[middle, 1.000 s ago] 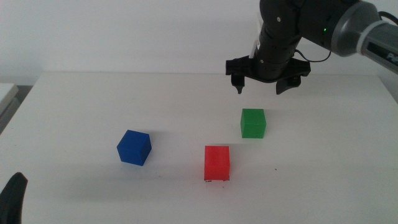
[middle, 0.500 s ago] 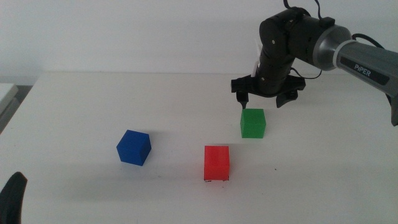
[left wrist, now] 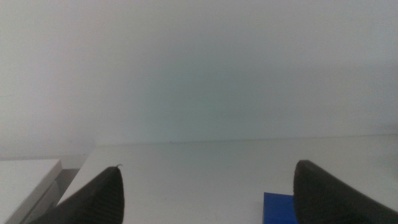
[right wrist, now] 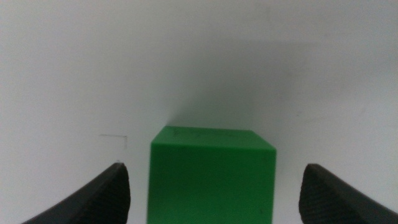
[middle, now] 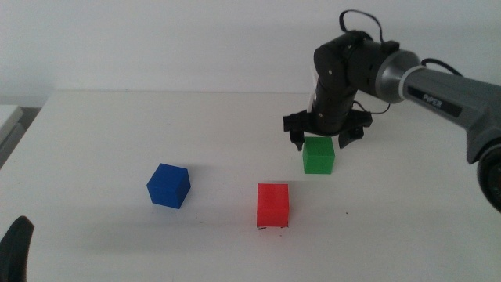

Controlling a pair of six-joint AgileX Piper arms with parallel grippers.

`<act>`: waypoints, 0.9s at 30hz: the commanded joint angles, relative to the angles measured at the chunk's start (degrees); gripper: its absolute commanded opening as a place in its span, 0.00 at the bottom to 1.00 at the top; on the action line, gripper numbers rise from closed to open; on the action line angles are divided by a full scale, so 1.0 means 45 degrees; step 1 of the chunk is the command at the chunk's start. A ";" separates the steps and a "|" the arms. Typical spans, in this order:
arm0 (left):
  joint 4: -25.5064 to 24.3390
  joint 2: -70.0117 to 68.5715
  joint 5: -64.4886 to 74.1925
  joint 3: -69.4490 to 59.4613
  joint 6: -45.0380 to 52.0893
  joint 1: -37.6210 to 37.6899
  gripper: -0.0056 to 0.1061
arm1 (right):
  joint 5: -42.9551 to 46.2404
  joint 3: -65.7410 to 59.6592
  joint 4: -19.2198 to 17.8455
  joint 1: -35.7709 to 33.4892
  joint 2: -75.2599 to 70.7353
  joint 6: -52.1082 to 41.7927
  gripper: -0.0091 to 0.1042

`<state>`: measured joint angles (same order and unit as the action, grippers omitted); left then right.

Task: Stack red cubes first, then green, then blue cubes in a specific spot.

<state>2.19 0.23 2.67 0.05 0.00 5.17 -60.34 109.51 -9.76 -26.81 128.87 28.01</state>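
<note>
right gripper: right over the green cube, jaws spread wide, wider than the cube, one tip off each side of its top; holds nothing
right gripper, wrist view: cube sits centred in the gap between both jaws, clear space each side, no contact visible
green cube: flat on the table, upright; landmark for the rest
green cube, wrist view: top face and front face visible
red cube: nearer the camera than the green cube and to its left, near it, not touching, alone on the table
blue cube: well left of the green cube, past the red one, turned at an angle, alone
blue cube, wrist view: only a corner shows, beside one jaw
left gripper: far from the green cube, high at the table's near left edge, jaws wide apart, empty
left gripper, middle view: only one dark jaw tip visible at the bottom left corner
stack: none, all three cubes separate
</note>
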 commanded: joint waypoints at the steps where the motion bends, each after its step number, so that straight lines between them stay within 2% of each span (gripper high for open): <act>1: 0.0047 -0.0051 -0.0158 -0.0011 0.0000 -0.0013 0.87 | 0.0118 0.0070 -0.0127 -0.0010 0.0198 0.0006 0.82; 5: 0.0047 -0.0051 -0.0158 -0.0011 0.0000 -0.0013 0.87 | 0.0202 0.0070 -0.0133 -0.0010 0.0471 0.0126 0.72; 11: 0.0047 -0.0051 -0.0158 -0.0011 0.0000 -0.0013 0.87 | 0.0109 0.0070 0.0199 -0.0010 0.0445 0.0152 0.24; 13: 0.0047 -0.0051 -0.0154 -0.0011 0.0094 -0.0013 0.87 | 0.0080 0.0046 0.0419 -0.0010 0.0173 0.0152 0.14; 14: 0.0047 -0.0051 -0.0154 -0.0011 0.0094 -0.0013 0.87 | 0.0011 -0.0020 0.0568 -0.0010 -0.0089 0.0152 0.12; 17: 0.0047 -0.0051 -0.0154 -0.0011 0.0094 -0.0013 0.87 | 0.0193 -0.0965 0.0643 -0.0247 -0.1355 0.0199 0.15; 21: 0.0047 -0.0051 -0.0177 -0.0011 0.0098 -0.0013 0.87 | 0.0557 -0.2651 -0.0218 -0.1216 -0.3585 0.1487 0.20; 24: 0.0047 -0.0051 -0.0177 -0.0011 0.0098 -0.0013 0.87 | -0.0239 -0.2874 -0.1010 -0.2098 -0.4375 0.2906 0.20; 27: 0.0047 -0.0051 -0.0177 -0.0011 0.0098 -0.0013 0.87 | -0.0739 -0.2874 -0.1163 -0.3055 -0.4579 0.3832 0.20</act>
<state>2.19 0.23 2.58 0.05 0.41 5.17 -62.14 97.27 -13.60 -38.58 108.99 42.05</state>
